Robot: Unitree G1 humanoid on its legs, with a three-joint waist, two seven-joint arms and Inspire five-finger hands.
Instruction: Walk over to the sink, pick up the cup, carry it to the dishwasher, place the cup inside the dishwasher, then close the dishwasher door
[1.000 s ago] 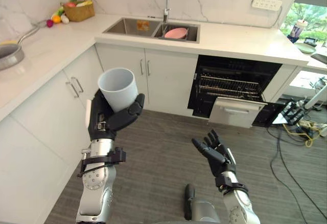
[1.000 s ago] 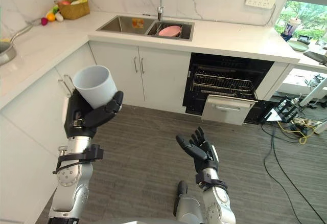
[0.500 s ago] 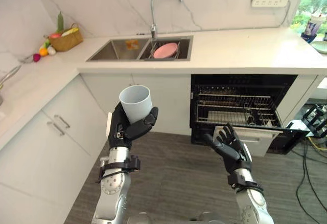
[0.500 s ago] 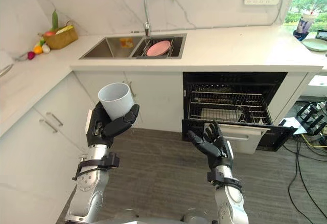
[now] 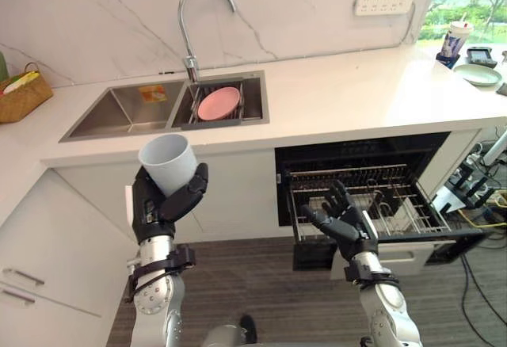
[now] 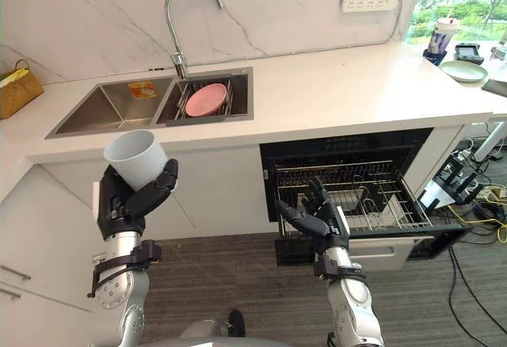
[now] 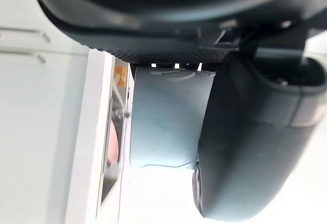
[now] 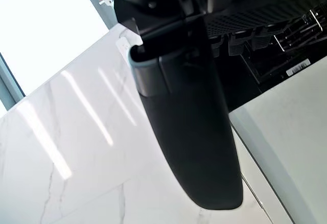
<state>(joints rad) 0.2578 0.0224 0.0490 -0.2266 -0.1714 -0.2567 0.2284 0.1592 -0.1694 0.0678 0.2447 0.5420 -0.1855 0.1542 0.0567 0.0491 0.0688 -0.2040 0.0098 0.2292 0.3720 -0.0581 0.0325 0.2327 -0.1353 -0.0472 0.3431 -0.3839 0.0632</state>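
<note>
Head cam, looking down at the counter run.

Left arm: forearm raised near vertical at 8 o'clock of the view, wrist straight. Left hand [image 5: 162,204] was curled round the lower half of the cup [image 5: 168,161], fingers behind its left and far side, thumb across its lower front right. The cup was pale, carried in the air in front of the white cabinet fronts [image 5: 71,228], mouth up and leaning a little toward 11 o'clock. I saw nothing inside it. The left wrist view confirmed the hold: the cup's side [image 7: 166,127] sat tight against the dark hand.

Right arm: forearm rising from 5 o'clock, elbow low. Right hand [image 5: 342,222] was slack and spread, fingers near straight and fanned toward 11 o'clock, holding nothing. It hung in front of the dishwasher's near left corner; I could not tell whether it touched. In the right wrist view the thumb [image 8: 189,106] lay straight.

Dishwasher [image 6: 348,153]: at 3 o'clock of the cup, under the counter [image 5: 356,93], standing open with the wire rack [image 6: 372,200] drawn out. The cup was well apart from it.

Sink [image 5: 119,109]: at 12 o'clock of the cup, two basins, a pink plate [image 5: 219,103] standing in the one under the faucet [image 5: 194,14]. A wicker basket [image 5: 20,93] sat at 10 o'clock on the counter's far left.
</note>
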